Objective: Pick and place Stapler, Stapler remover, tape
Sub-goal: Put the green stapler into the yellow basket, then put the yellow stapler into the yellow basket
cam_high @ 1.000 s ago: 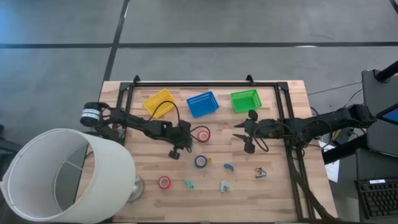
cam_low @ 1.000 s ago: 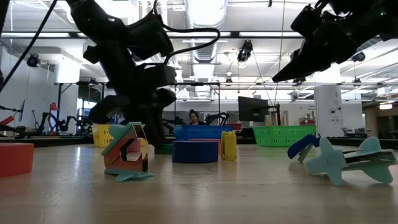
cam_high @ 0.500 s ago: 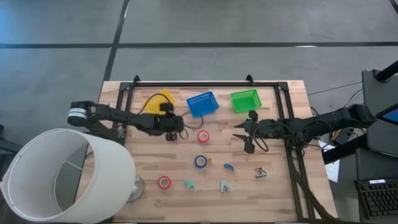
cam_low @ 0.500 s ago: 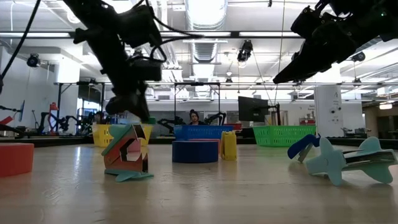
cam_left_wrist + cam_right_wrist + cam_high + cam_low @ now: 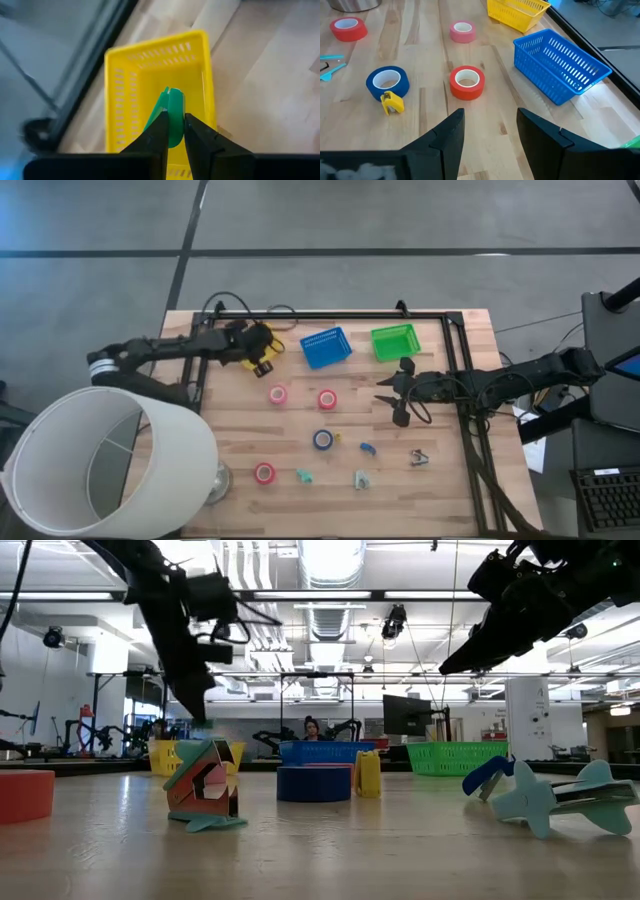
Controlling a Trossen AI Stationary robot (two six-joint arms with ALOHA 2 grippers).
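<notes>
Tape rolls [image 5: 325,399]: four; baskets [image 5: 326,346]: three; left tool [image 5: 172,131] grips green piece [image 5: 170,112]; right tool [image 5: 487,127] open.

open table [image 5: 240,435] between tape rolls [image 5: 327,399], baskets [image 5: 326,347] lining far edge

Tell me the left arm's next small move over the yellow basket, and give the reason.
Probably open the fingers and let go. The left gripper is shut on a small green item, and its wrist view shows that item directly above the inside of the yellow basket. The right gripper waits, open, near the green basket.
</notes>
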